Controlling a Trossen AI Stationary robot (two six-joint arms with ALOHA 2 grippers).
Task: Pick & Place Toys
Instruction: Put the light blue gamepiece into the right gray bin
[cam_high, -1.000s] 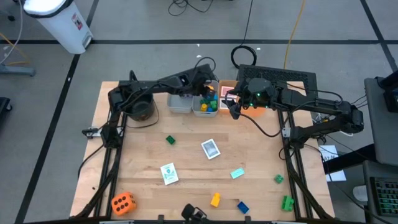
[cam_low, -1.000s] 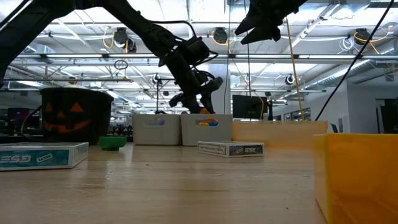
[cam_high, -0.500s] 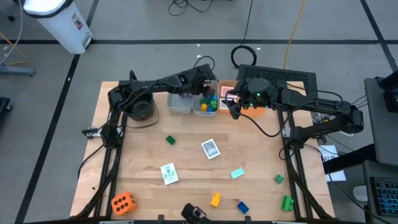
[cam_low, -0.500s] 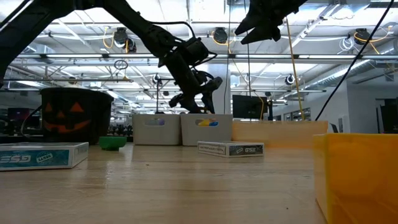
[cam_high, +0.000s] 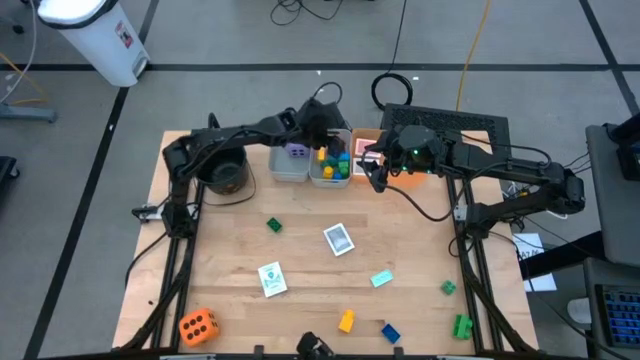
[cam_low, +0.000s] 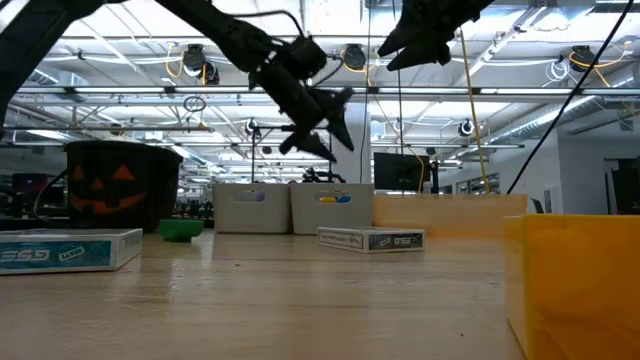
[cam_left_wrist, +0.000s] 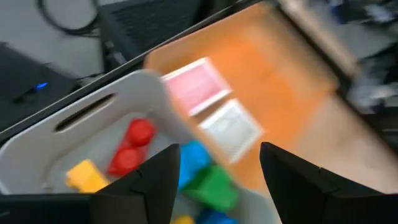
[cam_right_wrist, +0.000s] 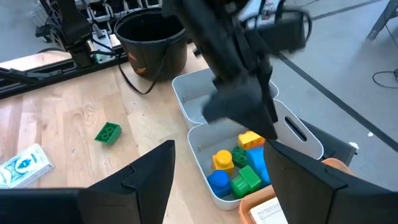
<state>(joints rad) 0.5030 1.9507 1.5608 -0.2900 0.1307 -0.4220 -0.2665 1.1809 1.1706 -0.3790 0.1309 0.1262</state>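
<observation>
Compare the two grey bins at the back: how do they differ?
The left bin holds a purple die; the right bin holds a heap of red, yellow, green and blue bricks. The left bin looks mostly bare inside; the right bin looks crowded. Both are grey, similar in shape, and stand side by side.

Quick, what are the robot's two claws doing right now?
Left gripper: open, empty, above the grey bins.
Right gripper: open, empty, over the orange tray.

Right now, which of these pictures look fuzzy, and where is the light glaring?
Left wrist view: smeared by motion, the bricks soft-edged. Right wrist view: the left hand blurs, the black bucket stays sharp. Low view: ceiling lights glare, silhouetting the arms. High view: evenly lit, crisp.
</observation>
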